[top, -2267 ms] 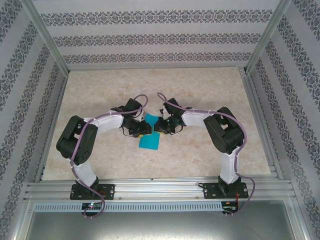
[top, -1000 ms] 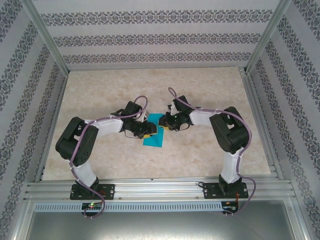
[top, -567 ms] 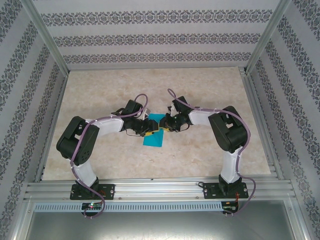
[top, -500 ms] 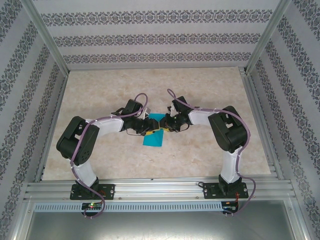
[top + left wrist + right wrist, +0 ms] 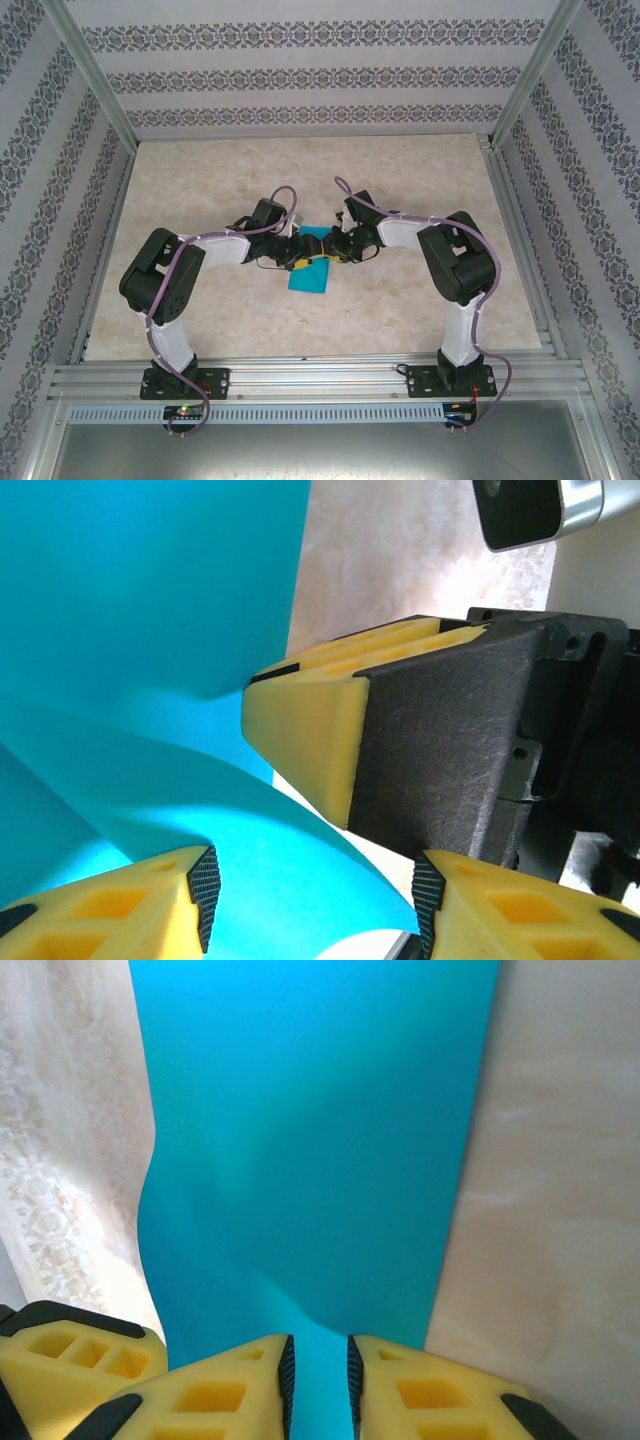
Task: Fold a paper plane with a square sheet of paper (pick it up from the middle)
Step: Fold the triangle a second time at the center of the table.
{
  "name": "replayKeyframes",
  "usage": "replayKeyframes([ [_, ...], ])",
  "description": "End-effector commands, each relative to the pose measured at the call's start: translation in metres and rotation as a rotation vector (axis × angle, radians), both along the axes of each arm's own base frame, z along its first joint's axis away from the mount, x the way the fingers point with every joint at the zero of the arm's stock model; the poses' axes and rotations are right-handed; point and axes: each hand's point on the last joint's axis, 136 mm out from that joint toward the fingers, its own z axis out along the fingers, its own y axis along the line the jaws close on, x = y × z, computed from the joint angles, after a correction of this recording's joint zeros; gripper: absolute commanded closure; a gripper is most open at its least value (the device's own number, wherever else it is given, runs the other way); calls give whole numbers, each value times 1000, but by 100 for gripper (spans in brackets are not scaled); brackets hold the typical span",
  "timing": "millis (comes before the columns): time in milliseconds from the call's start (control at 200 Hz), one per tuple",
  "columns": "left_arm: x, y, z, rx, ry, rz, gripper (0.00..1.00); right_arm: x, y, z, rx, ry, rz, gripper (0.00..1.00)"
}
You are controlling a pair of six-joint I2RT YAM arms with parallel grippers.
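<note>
As both arms bend inward from the near edge, I see the teal sheet of paper [image 5: 308, 278] lying on the surface [image 5: 420, 310] between them, its near end flat and free of either gripper. Farther in, the left gripper [image 5: 315, 900] has its jaws well apart, with a raised curl of the sheet running between them. Just beyond, the right gripper [image 5: 317, 1355] meets it over the sheet's far part. Its jaws stand almost together with teal showing in the slit, and I cannot tell whether they pinch the paper. Behind them, marbled surface runs to the patterned back wall [image 5: 320, 80].
</note>
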Motion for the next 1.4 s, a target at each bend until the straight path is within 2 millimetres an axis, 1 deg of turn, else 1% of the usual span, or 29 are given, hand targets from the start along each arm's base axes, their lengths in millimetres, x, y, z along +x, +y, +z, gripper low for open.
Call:
replayKeyframes([
  [0,0,1,-8,19,6,8,41,4,2,34,84,-39,-19,72],
  [140,0,2,-9,24,9,10,40,5,-9,52,109,-70,-55,64],
  [235,0,1,-9,24,4,2,40,1,-21,56,104,-84,-73,62],
  [310,1,1,-9,27,0,-1,41,-5,-25,57,109,-90,-65,62],
  [430,1,2,-10,33,3,1,42,-14,-24,63,144,-117,-19,60],
  [550,1,2,-11,35,4,2,43,-24,-15,72,210,-108,25,59],
  [664,1,2,-11,37,4,2,44,-30,-17,62,188,-82,35,59],
  [769,0,3,-12,38,7,3,45,-32,-16,54,180,-65,36,60],
  [929,-1,4,-12,43,10,6,45,-30,-12,50,177,-55,49,64],
  [1134,-1,3,-11,40,7,6,47,-30,-13,46,153,-54,58,65],
  [1354,0,3,-10,38,4,9,47,-35,-5,42,190,-23,69,74],
  [1394,0,4,-10,38,3,11,47,-35,-5,42,190,-25,68,77],
])
